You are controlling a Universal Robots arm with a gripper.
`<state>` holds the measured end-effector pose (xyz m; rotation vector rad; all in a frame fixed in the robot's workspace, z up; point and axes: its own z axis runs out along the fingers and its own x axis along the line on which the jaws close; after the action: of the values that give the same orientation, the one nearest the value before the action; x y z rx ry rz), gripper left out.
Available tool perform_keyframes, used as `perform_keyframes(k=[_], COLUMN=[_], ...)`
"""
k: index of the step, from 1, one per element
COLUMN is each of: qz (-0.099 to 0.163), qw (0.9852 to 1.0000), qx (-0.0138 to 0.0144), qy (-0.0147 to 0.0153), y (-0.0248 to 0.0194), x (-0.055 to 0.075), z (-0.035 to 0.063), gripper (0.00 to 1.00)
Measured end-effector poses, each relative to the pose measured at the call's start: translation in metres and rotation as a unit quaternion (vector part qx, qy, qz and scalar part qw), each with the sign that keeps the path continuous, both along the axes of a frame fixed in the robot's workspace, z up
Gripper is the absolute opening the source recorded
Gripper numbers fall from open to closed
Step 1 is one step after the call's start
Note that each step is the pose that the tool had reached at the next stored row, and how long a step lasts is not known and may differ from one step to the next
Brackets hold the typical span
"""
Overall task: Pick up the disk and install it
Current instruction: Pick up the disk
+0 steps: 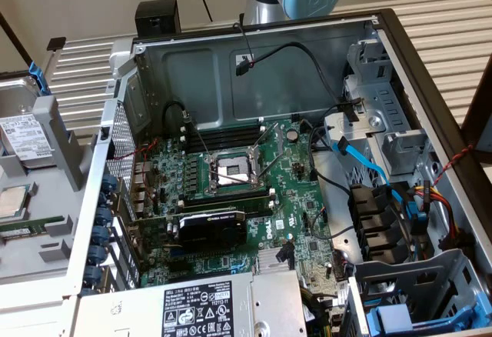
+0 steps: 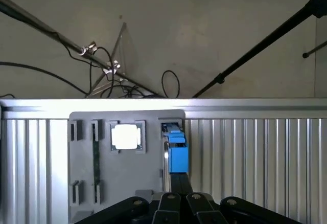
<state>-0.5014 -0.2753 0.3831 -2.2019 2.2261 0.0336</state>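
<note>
A ribbed metal bench (image 1: 81, 83) carried an open computer case (image 1: 254, 75). At the exterior view's left, outside the case, a grey holder (image 1: 68, 141) had the disk (image 1: 23, 133) standing on edge in a slot, near a processor chip (image 1: 11, 198). The hand (image 2: 180, 180) was clenched on nothing.

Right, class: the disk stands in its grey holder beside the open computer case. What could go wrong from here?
1. The gripper is shut; lowered like that, it could strike the disk rather than straddle it.
2. The processor chip lies in the neighbouring pocket of the grey holder and might be knocked.
3. The blue cable draped near the drive bays could snag the disk.
</note>
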Motion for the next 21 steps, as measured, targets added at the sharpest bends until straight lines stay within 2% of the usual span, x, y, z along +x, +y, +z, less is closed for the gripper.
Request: perform_keyframes(k=[1, 2, 3, 5, 7, 8, 9, 12, 15, 16, 17, 18, 19, 21], qz=[0.002, 0.006, 0.009, 0.016, 0.024, 0.028, 0.031, 0.036, 0.036, 0.036, 0.036, 0.036, 0.036, 0.036], qw=[1.0000, 1.0000, 0.9999, 0.9998, 0.9995, 0.9994, 0.9993, 0.9992, 0.9992, 0.9992, 0.9993, 0.9993, 0.9993, 0.9993], qx=[0.0034, 0.0055, 0.0065, 0.0069, 0.0070, 0.0069, 0.0069, 0.0055, -0.0010, -0.0037, -0.0053, -0.0058, -0.0058, -0.0058], qy=[0.0007, 0.0015, 0.0031, 0.0087, 0.0173, 0.0189, 0.0193, 0.0194, 0.0178, 0.0154, 0.0114, 0.0078, 0.0066, 0.0066], y=[0.0000, 0.0000, 0.0001, 0.0000, 0.0000, 0.0000, 0.0000, 0.0003, 0.0007, 0.0009, 0.0010, 0.0010, 0.0010, 0.0010], x=[0.0000, 0.0001, 0.0000, 0.0000, 0.0000, 0.0000, 0.0000, 0.0000, -0.0001, -0.0001, -0.0001, -0.0001, 0.0000, 0.0000], z=[-0.0001, -0.0001, -0.0002, -0.0002, -0.0003, -0.0004, -0.0003, -0.0003, -0.0002, -0.0003, -0.0003, -0.0003, -0.0002, -0.0002], gripper=[0.11, 0.11, 0.11, 0.11, 0.11, 0.11, 0.11, 0.11, 0.11, 0.11, 0.11, 0.11, 0.11, 0.11])
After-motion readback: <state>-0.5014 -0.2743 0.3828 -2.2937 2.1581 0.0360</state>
